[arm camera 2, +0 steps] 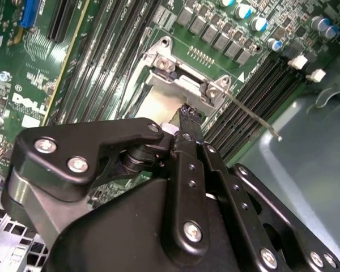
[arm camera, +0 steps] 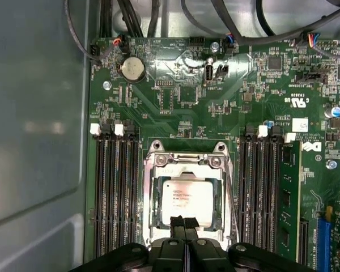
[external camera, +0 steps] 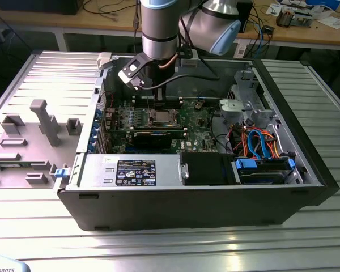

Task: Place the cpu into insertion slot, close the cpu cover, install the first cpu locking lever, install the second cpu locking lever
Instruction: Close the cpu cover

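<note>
Above the cpu, vertical closed pincer

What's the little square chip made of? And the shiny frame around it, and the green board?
The cpu looks like dull grey metal on top, matte, with faint print. The cpu cover seems to be bare steel: it is silvery and catches the light. The motherboard looks like a glossy green-coated circuit board, probably fibreglass, though its look alone can't settle that.

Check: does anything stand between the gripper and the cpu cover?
Nothing visible does. In the first wrist view the gripper, shut, sits right at the edge of the cpu cover, with the cpu lying in its window.
</note>
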Tool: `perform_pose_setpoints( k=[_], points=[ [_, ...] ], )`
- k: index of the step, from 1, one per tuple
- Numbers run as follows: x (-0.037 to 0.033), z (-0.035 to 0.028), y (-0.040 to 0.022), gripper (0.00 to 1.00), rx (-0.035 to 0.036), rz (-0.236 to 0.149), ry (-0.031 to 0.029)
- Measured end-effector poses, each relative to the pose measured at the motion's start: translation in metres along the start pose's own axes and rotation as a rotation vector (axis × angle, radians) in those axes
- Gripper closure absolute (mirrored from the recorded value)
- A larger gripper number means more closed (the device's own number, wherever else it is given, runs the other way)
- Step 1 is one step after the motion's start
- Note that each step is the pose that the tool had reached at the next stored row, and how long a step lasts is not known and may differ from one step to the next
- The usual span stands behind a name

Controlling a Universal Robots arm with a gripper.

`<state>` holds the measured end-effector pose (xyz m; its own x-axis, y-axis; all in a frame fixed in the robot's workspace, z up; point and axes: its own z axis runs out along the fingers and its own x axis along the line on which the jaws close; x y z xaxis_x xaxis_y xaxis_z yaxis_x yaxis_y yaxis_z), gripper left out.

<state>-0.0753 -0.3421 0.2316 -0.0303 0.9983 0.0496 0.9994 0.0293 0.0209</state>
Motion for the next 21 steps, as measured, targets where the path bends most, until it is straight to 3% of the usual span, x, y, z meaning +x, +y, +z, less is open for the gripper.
perform_pose_setpoints(
  k=[9,18,21],
  points=[
    [-0.0031,0.0135,-0.007,0.89,0.0064,-0.003,0.0003],
    [-0.0034,0.0223,-0.009,0.89,0.0125,-0.004,0.0005],
    [-0.0036,0.0253,-0.0091,0.89,0.0178,-0.004,0.0006]
  ],
)
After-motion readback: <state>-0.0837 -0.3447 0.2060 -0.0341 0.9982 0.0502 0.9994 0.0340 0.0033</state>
